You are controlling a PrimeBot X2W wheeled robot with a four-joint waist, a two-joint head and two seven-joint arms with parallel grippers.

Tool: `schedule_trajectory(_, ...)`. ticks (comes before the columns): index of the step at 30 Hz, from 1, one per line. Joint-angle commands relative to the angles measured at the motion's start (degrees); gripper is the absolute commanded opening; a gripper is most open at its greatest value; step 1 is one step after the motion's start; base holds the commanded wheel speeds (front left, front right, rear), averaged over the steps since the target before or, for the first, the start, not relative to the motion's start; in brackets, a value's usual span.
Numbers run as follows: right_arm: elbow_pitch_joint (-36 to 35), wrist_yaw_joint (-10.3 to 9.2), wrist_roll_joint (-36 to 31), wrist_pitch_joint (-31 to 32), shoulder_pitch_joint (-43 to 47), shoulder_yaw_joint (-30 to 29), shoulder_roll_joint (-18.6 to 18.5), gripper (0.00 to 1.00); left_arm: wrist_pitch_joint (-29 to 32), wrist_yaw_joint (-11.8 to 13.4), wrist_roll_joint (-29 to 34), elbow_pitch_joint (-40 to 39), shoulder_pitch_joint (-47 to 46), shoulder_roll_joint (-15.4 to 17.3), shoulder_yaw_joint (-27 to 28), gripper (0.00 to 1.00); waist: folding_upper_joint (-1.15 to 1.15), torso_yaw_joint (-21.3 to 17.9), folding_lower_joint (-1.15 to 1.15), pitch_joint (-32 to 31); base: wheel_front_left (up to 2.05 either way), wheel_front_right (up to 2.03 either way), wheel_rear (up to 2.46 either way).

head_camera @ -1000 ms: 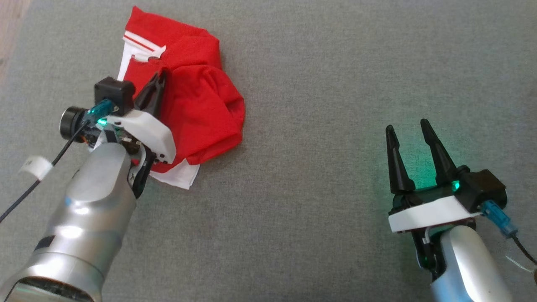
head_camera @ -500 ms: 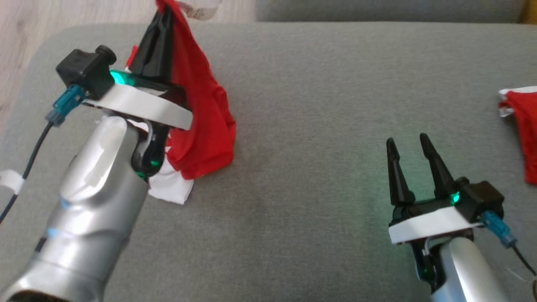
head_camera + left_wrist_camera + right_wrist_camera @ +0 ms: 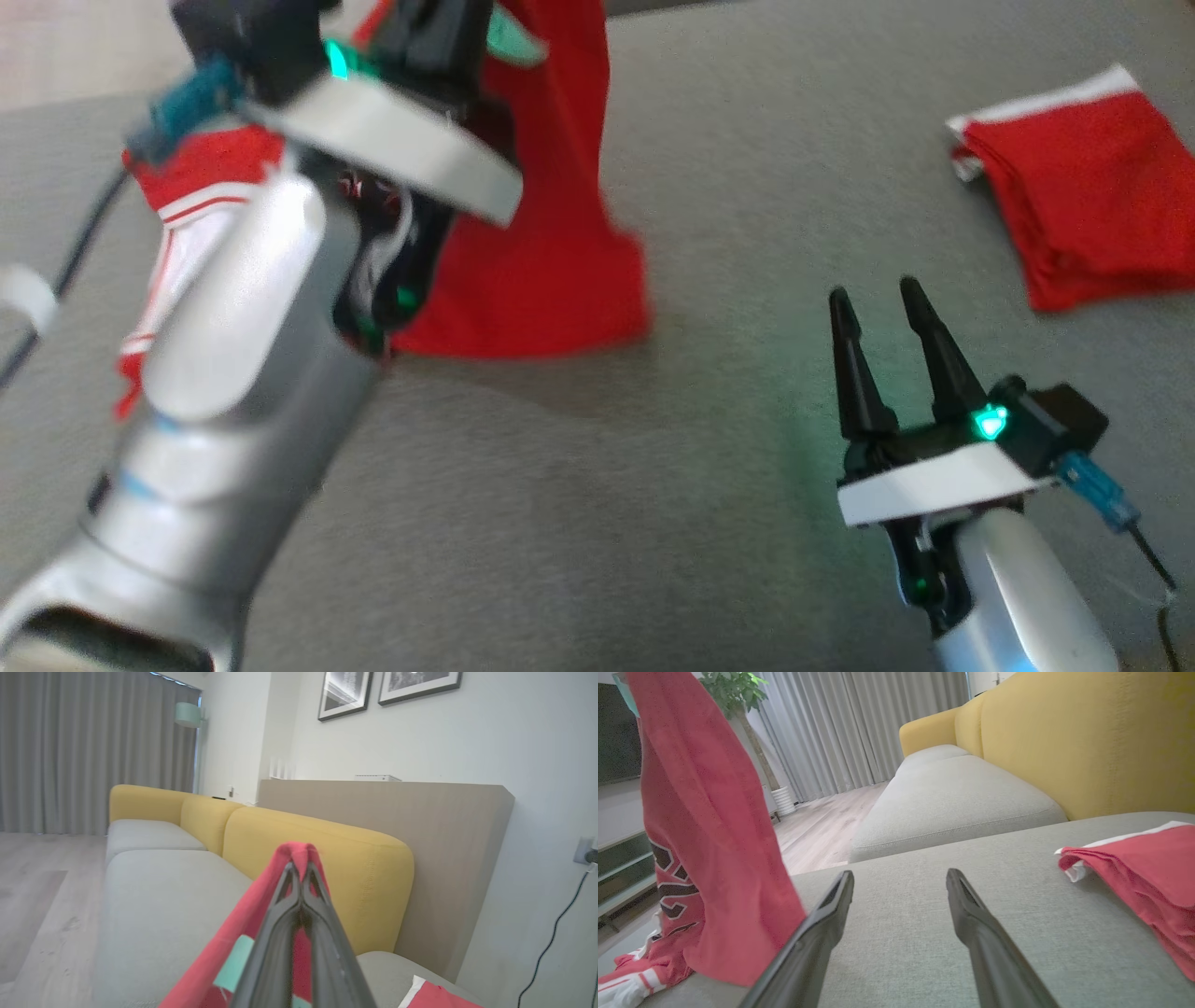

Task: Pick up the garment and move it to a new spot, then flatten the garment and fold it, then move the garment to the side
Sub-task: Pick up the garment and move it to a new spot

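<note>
Up by the sofa cushion's (image 3: 653, 523) left edge, the left claw (image 3: 301, 870) is clamped on the red jersey (image 3: 560, 233), holding it high so it hangs free for carrying, hem brushing the cushion. Front right, the right claw (image 3: 873, 299) hovers, 2 fingers apart; folded red clothes (image 3: 1083, 224) lie far right.

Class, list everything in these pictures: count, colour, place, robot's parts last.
sofa: one, grey seats, yellow backrests, under both garments.
lifted garment: one, red with white trim, hanging from the left gripper.
folded garment: one, red, white-edged, on the sofa, far right.
framed pictures: two, dark-framed, on the wall.
curtains: one set, grey, room's far end.
plant: one, green, beside the curtains.
left gripper: one, dark, shut on the lifted garment.
right gripper: one, dark, open, above the sofa.
</note>
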Motion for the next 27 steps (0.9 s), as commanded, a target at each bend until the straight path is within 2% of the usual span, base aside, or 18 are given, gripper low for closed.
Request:
schedule_trajectory(1,-2.4,0.13,1.4,-0.6,-2.8,2.4,-0.1,1.00,1.2,0.5,0.8,-0.7,-6.4,1.1,2.1,0.00,0.00,-5.8,0.00,4.4,0.00,0.00,0.00)
schedule_trajectory(7,-3.0,0.13,4.6,-0.6,-4.2,4.7,-0.1,1.00,2.9,-0.6,3.3,4.0,-13.4,1.4,0.8,0.00,0.00,-11.3,0.00,7.4,0.00,0.00,0.00)
schedule_trajectory(14,-4.2,0.13,7.6,-0.6,-5.5,8.3,-0.1,1.00,1.1,-2.9,8.0,13.9,-22.2,2.0,-1.5,0.00,0.00,-16.7,0.00,10.1,0.00,0.00,0.00)
schedule_trajectory(23,-5.1,0.13,9.5,-0.6,-6.2,10.3,-0.1,1.00,-5.3,-4.0,14.6,27.9,-32.6,1.9,-4.6,0.00,0.00,-19.7,0.00,12.4,0.00,0.00,0.00)
schedule_trajectory(24,-5.1,0.13,9.5,-0.6,-6.2,10.3,-0.1,1.00,-5.9,-3.8,15.6,29.8,-33.3,2.1,-5.2,0.41,0.00,-19.8,0.00,12.6,0.00,0.00,0.00)
schedule_trajectory(25,-5.2,0.13,9.5,-0.6,-6.2,10.4,-0.1,1.00,-6.6,-3.5,16.4,31.6,-33.9,2.3,-5.6,1.00,0.00,-19.8,0.00,12.7,0.00,0.00,0.00)
schedule_trajectory(27,-5.1,0.13,9.5,-0.6,-6.3,10.3,-0.1,1.00,-7.8,-2.7,16.9,35.1,-34.5,2.3,-5.6,1.00,0.00,-19.6,0.00,12.7,0.00,0.00,0.00)
